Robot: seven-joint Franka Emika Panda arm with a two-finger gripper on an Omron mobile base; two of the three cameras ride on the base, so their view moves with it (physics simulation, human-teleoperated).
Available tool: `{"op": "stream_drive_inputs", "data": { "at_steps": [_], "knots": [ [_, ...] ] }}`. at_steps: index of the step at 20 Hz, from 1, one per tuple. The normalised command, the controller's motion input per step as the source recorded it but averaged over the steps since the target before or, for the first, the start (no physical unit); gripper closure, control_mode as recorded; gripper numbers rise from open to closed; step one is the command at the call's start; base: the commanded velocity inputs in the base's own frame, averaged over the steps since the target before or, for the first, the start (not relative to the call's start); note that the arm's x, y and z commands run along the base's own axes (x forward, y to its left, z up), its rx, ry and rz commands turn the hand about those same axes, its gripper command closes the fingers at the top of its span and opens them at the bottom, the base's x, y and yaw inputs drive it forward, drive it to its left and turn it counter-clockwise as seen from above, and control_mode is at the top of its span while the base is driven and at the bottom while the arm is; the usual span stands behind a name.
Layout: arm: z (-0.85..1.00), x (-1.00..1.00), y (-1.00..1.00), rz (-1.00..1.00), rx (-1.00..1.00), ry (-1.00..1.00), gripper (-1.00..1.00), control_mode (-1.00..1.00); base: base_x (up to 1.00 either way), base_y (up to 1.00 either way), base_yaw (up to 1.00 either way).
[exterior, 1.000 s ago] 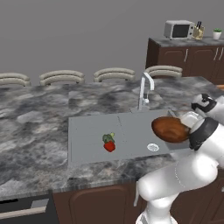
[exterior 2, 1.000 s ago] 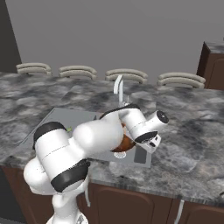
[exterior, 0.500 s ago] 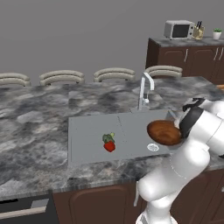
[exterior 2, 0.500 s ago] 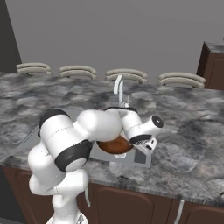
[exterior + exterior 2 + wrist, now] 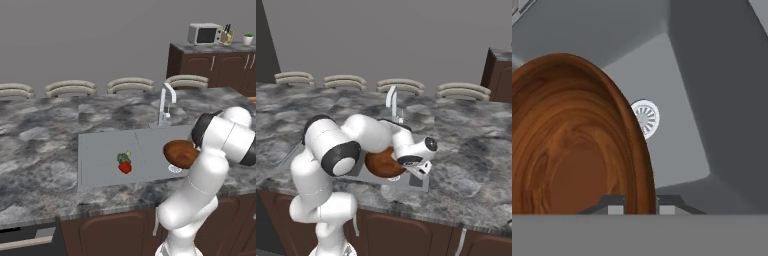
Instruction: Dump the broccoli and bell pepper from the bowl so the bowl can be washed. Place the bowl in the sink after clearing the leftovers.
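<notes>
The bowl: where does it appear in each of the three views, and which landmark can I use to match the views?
Left base view: the bowl is right of centre, tilted, above the sink's right end.
Right base view: centre, behind the white wrist.
Hand view: left half, rim between the fingertips.
Shared landmark: the round drain; partly visible below the bowl in the right base view.

This is a home kitchen. A long island topped in dark, grey-veined stone [image 5: 45, 145] carries a matte grey sink [image 5: 100, 150] with a curved silver faucet [image 5: 164, 102] at its back edge. Behind the sink, the curved backs of bar stools [image 5: 70, 87] line the far side of the island. Beyond the faucet, to the right, dark wood cabinets [image 5: 210, 67] hold a microwave [image 5: 204, 34], a knife block [image 5: 226, 36] and a small potted plant [image 5: 248, 38]. Below the sink run matching dark cabinet doors [image 5: 115, 235].
</notes>
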Motion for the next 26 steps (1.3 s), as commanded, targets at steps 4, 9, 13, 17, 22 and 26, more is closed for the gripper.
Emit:
{"op": "stream_drive_inputs", "data": {
  "at_steps": [4, 9, 13, 17, 22, 26],
  "knots": [
    [-0.11, 0.42, 0.1, -0.04, -0.01, -0.04, 1.0, -1.0, 0.0, 0.0, 0.0],
    [-0.45, 0.31, 0.06, -0.02, -0.09, -0.02, 1.0, -1.0, 0.0, 0.0, 0.0],
    [-0.31, 0.46, 0.14, -0.05, -0.12, 0.0, 1.0, -1.0, 0.0, 0.0, 0.0],
    [-0.52, 0.15, 0.27, -0.02, -0.11, 0.0, 1.0, -1.0, 0.0, 0.0, 0.0],
    [-0.22, 0.11, 0.04, 0.0, 0.01, 0.0, 1.0, -1.0, 0.0, 0.0, 0.0],
    [-0.4, 0.03, -0.35, 0.0, 0.02, 0.0, 1.0, -1.0, 0.0, 0.0, 0.0]
  ]
}}
